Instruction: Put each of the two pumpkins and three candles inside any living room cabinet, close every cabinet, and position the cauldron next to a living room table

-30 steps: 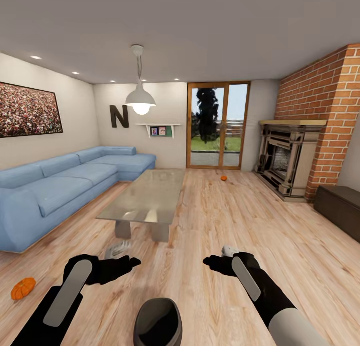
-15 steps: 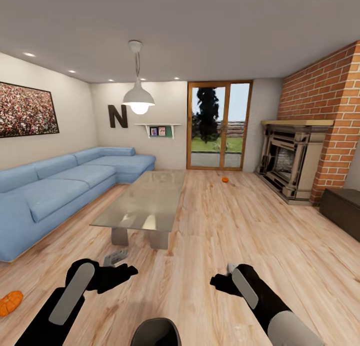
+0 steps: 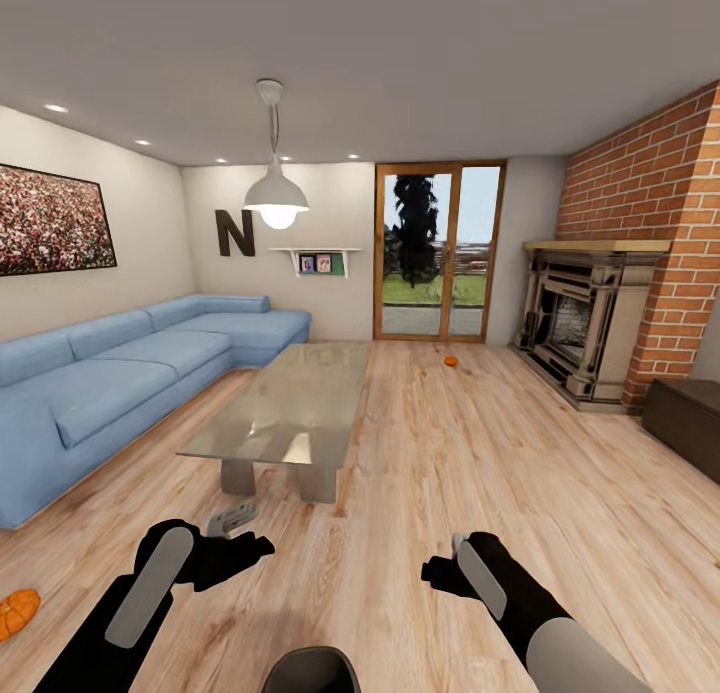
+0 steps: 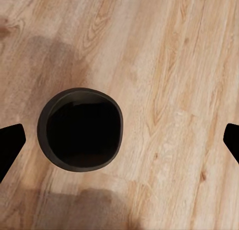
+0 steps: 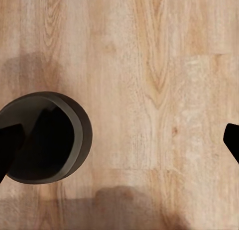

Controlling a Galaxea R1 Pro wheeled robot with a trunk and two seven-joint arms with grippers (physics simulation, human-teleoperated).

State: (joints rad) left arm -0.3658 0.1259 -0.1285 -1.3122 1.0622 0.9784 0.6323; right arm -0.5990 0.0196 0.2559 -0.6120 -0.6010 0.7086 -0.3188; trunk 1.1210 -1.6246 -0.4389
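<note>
Wood floor (image 3: 480, 473) | cauldron (image 3: 311, 670) cut off | pumpkin (image 3: 16, 613) half-cropped

open floor (image 3: 480, 473) right of table (image 3: 290, 403); cauldron (image 3: 310, 670) low between arms.

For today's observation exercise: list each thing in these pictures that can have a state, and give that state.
Near pumpkin: on the floor, cut by the picture's edge.
Far pumpkin: on the floor by the glass door.
Cauldron: upright on the floor, empty.
Left gripper: open, holding nothing.
Right gripper: open, holding nothing.
Pendant lamp: lit.
</note>
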